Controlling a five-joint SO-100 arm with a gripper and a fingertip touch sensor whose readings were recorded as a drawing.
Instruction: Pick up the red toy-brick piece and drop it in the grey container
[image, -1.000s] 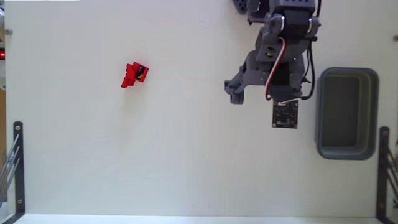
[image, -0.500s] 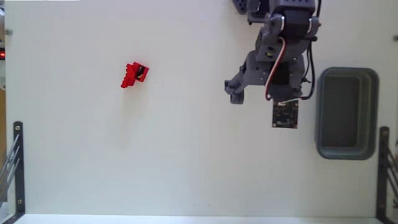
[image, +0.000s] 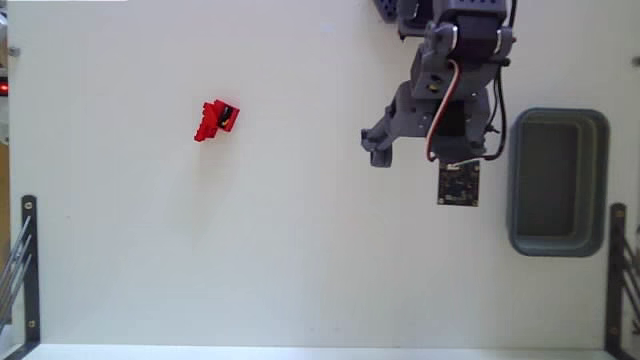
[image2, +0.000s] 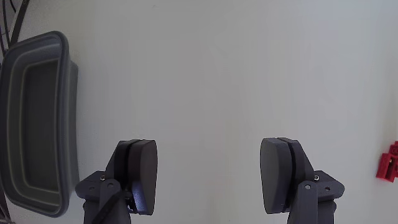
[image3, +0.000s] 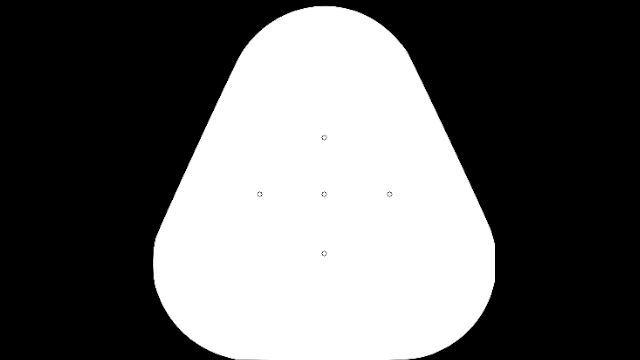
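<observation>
The red toy-brick piece (image: 216, 120) lies on the white table at upper left in the fixed view; the wrist view catches only part of it at the right edge (image2: 388, 162). The grey container (image: 557, 182) stands at the right of the fixed view and shows at the left in the wrist view (image2: 31, 124), with nothing inside. Between the two, closer to the container, my gripper (image: 425, 158) hangs over bare table. Its fingers are spread wide in the wrist view (image2: 211, 171), open and holding nothing.
Black metal brackets stand at the lower left (image: 28, 260) and lower right (image: 618, 270) of the fixed view. A small camera board (image: 458, 183) hangs from the arm. The white table's edge runs along the bottom.
</observation>
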